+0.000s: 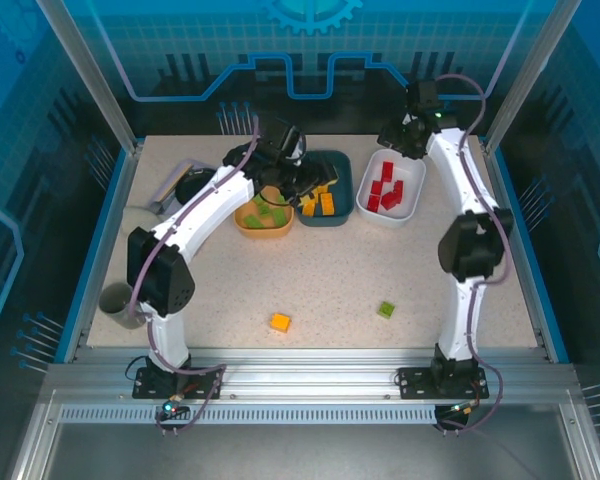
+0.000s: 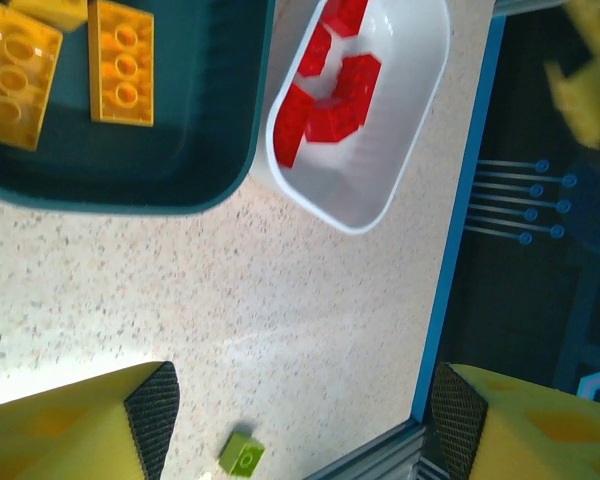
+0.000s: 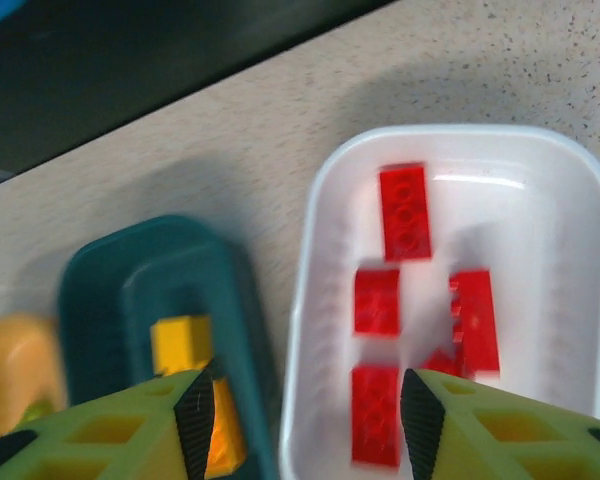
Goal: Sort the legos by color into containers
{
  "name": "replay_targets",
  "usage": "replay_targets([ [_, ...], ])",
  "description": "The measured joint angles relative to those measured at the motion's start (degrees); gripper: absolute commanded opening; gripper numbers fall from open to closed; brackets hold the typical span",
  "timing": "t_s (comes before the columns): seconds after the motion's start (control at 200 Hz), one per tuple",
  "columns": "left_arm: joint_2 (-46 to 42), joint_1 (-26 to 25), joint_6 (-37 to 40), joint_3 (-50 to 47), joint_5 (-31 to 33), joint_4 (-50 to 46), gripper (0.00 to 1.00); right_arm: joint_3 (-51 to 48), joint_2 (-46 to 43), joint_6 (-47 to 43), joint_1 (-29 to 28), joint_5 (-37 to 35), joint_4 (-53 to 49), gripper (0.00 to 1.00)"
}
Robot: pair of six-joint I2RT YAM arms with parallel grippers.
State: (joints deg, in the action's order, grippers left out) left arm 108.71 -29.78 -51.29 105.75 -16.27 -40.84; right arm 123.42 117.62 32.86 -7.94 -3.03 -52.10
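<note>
The orange tub [image 1: 248, 226] holds green legos, the dark teal tub [image 1: 342, 172] holds yellow-orange ones [image 2: 120, 62], and the white tub [image 1: 408, 208] holds several red ones [image 3: 404, 211]. One orange brick [image 1: 279, 322] and one green brick [image 1: 386, 309] lie loose on the table near the front. My left gripper [image 1: 298, 178] hovers over the orange and teal tubs; its fingers stand open [image 2: 302, 420] with nothing between them, above the teal tub. My right gripper [image 3: 308, 420] is open and empty over the white tub's [image 3: 310, 300] left rim.
A round black bowl [image 1: 194, 186] sits at the back left and a mug [image 1: 118, 304] at the front left. A blue rim [image 2: 460, 230] bounds the table on the right. Open tabletop lies between the tubs and the arm bases.
</note>
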Motion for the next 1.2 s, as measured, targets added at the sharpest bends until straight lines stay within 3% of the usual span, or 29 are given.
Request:
replay_targets([
  [0.225, -2.7, -4.7, 2.4, -6.8, 0.2, -1.0, 0.71, -25.5, -25.7, 3.0, -6.4, 0.0, -0.1, 0.54],
  [0.575, -3.3, -14.6, 5.2, -13.8, 1.7, -1.4, 0.68, -48.5, -49.4, 14.0, -11.2, 0.7, -16.2, 0.49],
  [0.735, -0.9, -20.7, 6.3, -13.3, 2.1, -0.9, 0.67, -54.4, -58.8, 18.5, -12.3, 3.2, -24.5, 0.49],
  [0.92, 8.2, -26.7, 7.5, -8.5, 3.2, -1.6, 0.68, -57.8, -65.4, 21.5, -12.4, 6.2, -31.5, 0.49],
  [1.2, 18.6, -31.8, 8.8, 2.2, 7.1, -5.1, 0.71, -58.9, -71.4, 22.7, -12.4, 10.9, -37.0, 0.52],
])
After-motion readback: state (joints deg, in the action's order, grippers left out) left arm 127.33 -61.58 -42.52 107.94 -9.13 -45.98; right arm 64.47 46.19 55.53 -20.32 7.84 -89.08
